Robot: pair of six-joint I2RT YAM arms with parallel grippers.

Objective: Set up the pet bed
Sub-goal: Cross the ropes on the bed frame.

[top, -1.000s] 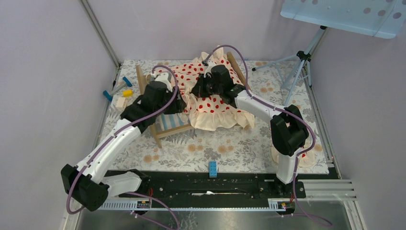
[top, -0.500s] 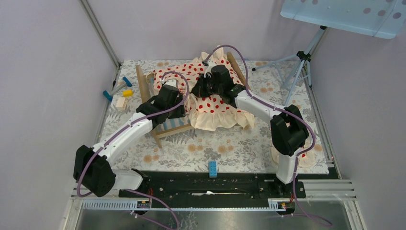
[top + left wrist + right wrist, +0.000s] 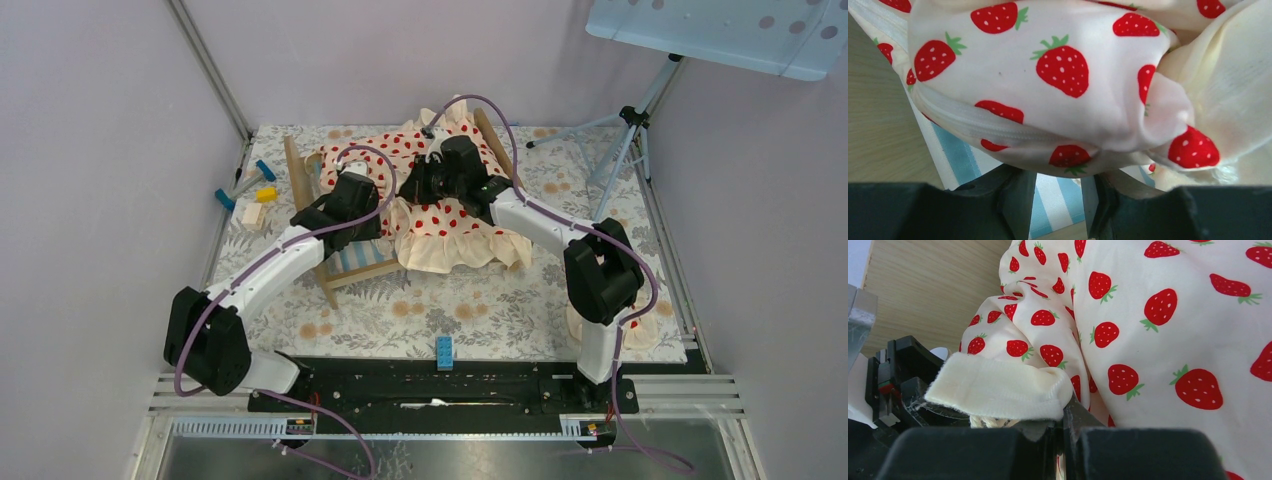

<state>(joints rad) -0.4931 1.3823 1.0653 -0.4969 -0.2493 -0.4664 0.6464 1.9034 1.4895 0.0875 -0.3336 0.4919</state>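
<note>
The bed (image 3: 352,258) stands toward the back of the table, its long axis running from the left end board (image 3: 296,172) across to the far right, so both arms reach it side-on. The blanket (image 3: 450,225) is bunched over the right half and spills off the near side, while striped mattress (image 3: 1055,200) shows bare at the left end. The right claw (image 3: 1064,426) sits mid-bed, clamped tight on the blanket's cream hem. The left claw (image 3: 1058,187) is the nearer one to that bare end: its jaws stand partly apart, nothing between them, with a strawberry-print bulge (image 3: 1048,85) just ahead of the tips. I cannot tell whether that is pillow or blanket fold. Spreading, I judge, would run along the bed, leftward.
</note>
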